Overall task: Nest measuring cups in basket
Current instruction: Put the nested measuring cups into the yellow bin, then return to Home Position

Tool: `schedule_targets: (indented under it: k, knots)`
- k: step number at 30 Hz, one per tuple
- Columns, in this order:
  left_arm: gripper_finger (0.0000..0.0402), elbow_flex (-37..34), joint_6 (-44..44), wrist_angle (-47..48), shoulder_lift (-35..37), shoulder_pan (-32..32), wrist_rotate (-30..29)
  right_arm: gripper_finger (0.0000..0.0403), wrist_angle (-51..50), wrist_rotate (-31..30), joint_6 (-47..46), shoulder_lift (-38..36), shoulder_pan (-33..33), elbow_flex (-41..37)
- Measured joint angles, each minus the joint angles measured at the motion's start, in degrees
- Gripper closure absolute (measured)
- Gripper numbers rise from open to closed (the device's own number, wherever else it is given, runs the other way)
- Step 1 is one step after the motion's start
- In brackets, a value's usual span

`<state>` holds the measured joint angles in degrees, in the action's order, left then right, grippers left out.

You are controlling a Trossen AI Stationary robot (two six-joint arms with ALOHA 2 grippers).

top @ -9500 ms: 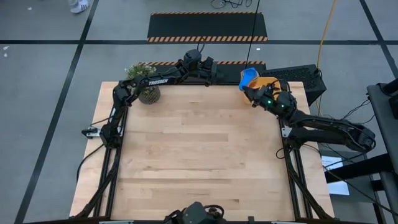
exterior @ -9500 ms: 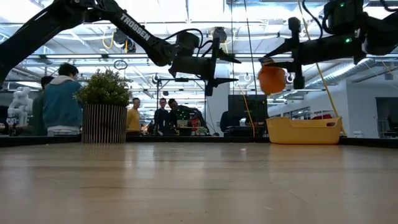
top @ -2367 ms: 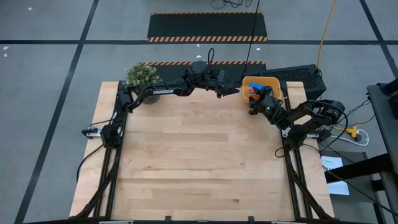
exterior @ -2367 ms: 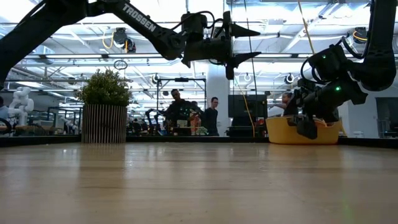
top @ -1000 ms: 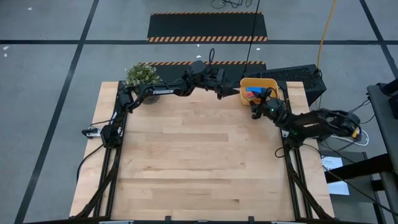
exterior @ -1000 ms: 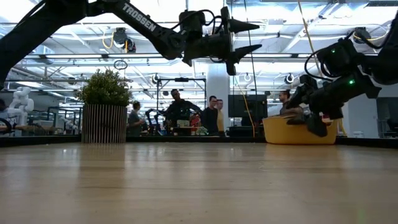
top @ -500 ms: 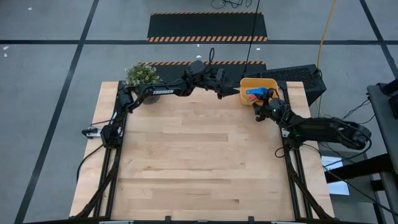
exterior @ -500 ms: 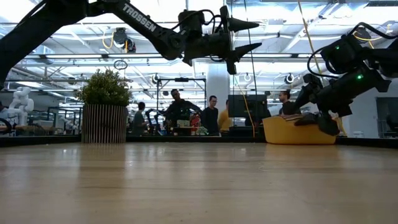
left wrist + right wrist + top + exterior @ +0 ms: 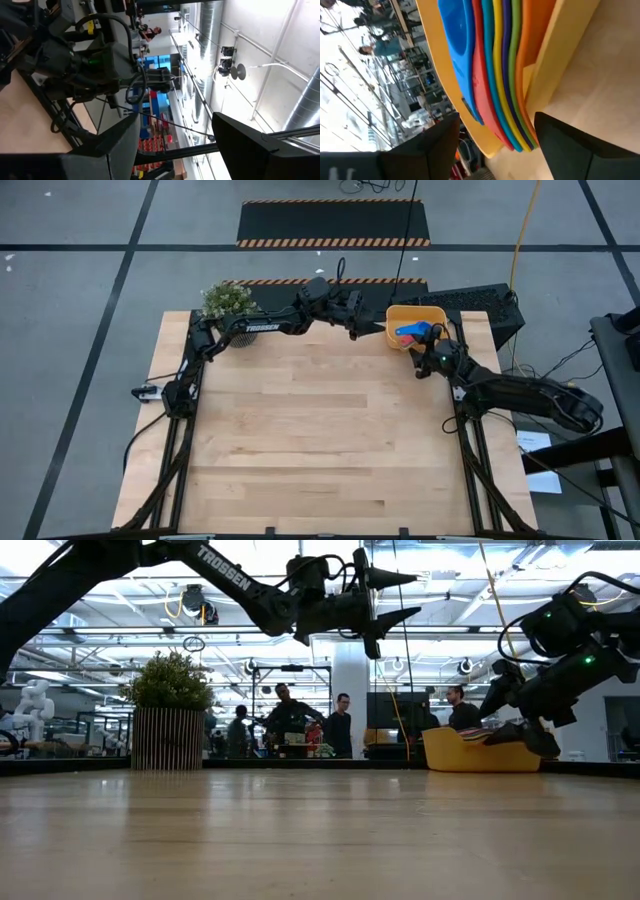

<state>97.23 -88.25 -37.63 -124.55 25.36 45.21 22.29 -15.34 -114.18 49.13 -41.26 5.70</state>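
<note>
Just in front of the basket [image 9: 417, 322], on its table-centre side, the right gripper [image 9: 424, 358] hangs with fingers parted and nothing between them. The measuring cups [image 9: 410, 331] lie nested inside the basket, handles stacked over its near rim. The right arm stretches low from the table's right edge. Beside the basket, toward the potted plant [image 9: 229, 310], the left gripper [image 9: 372, 326] hovers high, open and empty.
</note>
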Motion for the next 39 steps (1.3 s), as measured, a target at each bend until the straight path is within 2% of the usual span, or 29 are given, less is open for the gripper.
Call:
schedule_targets:
  k: [17,23,28,32,39]
  knots:
    - [0.0153,0.0,0.3,-0.4,0.0,0.0,0.0,0.0154,-10.3,7.1,4.9,-8.7,0.0,0.0]
    - [0.0153,0.0,0.4,-3.4,0.3,0.0,0.1,0.0154,-11.0,12.1,8.7,-12.2,0.0,0.0]
    - [0.0153,-0.1,8.2,-2.1,2.5,-0.3,-1.7,0.0154,-10.9,18.6,14.7,-15.0,0.0,0.0]
    - [0.0153,0.0,15.8,0.5,5.9,-0.8,-2.2,0.0154,-9.5,21.4,18.5,-17.4,0.1,0.0]
    - [0.0154,0.0,28.7,14.9,11.1,-2.2,-2.9,0.0154,-8.8,26.4,21.7,-21.1,0.1,0.0]
